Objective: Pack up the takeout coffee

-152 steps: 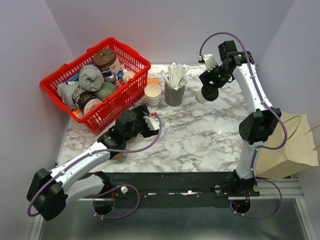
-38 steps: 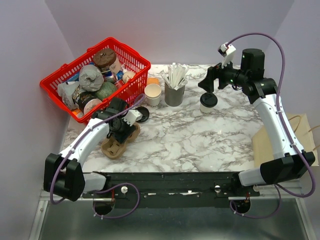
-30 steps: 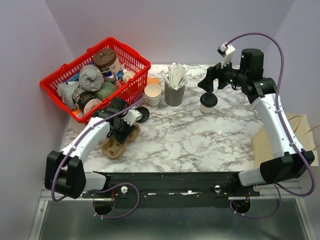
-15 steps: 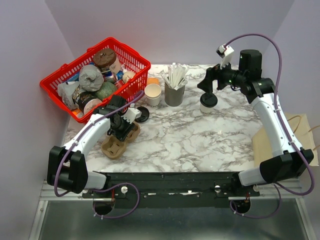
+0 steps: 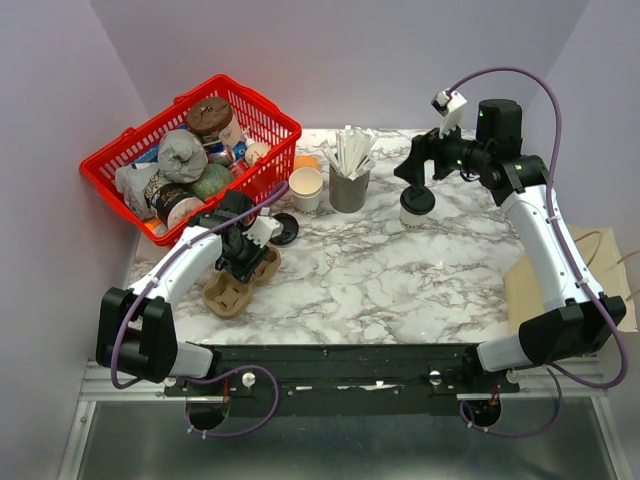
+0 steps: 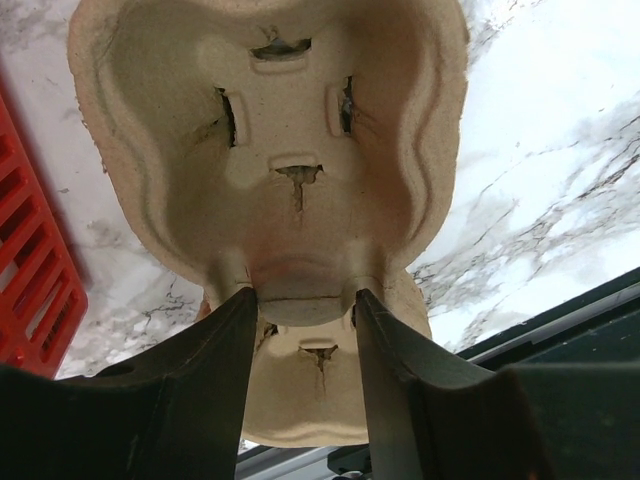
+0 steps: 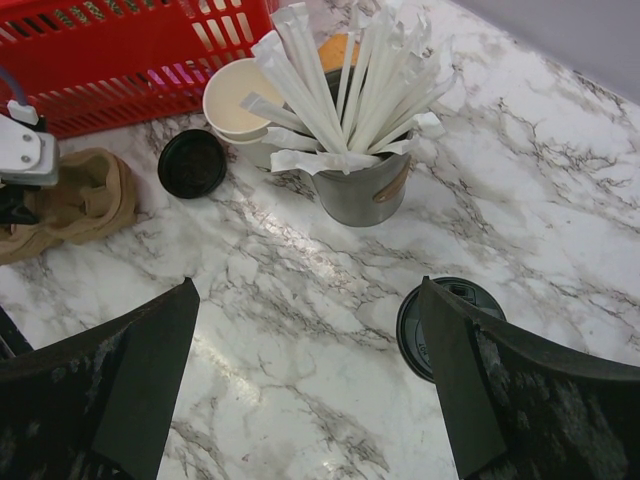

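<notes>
Pinching the pulp carrier (image 6: 290,180) by its ridge, our left gripper (image 6: 305,300) steadies it for loading, we judge; our right gripper (image 7: 307,300), spread wide, has the takeout coffee (image 7: 445,320) beside one finger.

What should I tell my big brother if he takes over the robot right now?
Left gripper: closed on the middle ridge of the cardboard cup carrier, which sits on the table.
Right gripper: open, above the takeout coffee.
The coffee stands lidded beside the grey cup of sticks.
Done: nothing packed yet.
Left: grab the coffee, probably set it in the carrier.
</notes>
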Tool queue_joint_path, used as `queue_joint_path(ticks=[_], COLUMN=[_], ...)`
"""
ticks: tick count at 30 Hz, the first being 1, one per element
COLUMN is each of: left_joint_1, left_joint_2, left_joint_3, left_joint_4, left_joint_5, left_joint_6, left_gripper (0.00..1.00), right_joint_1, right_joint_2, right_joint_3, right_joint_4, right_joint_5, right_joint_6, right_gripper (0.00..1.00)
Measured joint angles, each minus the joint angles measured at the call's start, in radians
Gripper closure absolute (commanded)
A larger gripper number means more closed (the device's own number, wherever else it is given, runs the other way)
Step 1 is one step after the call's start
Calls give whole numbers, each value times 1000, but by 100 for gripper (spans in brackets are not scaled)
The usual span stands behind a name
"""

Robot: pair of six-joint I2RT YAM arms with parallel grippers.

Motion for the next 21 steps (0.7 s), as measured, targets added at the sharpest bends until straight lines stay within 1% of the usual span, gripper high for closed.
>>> queue_joint_path(ticks=[4,12,16,19,21], left_joint_1=[4,5,5,5,5], left_joint_2=[12,-3,-69,-118,-134], left_joint_3=[0,27,53,63,69], left_joint_4=[-1,-30,-54,-65,-75], left_joint_5=[2,5,5,5,8], left_joint_6=[-1,-4,12,32,51], left_gripper=[57,63,66,71,72], right_joint_1=[0,0,0,0,0], right_joint_2=[0,-1,-2,-3,-4], right_joint_3=[-2,-8,-8,-8,-8], right_joint_4=[3,6,5,5,4], right_joint_5=[0,0,1,1,1], right_joint_6=[0,0,-2,-2,-2], right_gripper=[0,0,0,0,0])
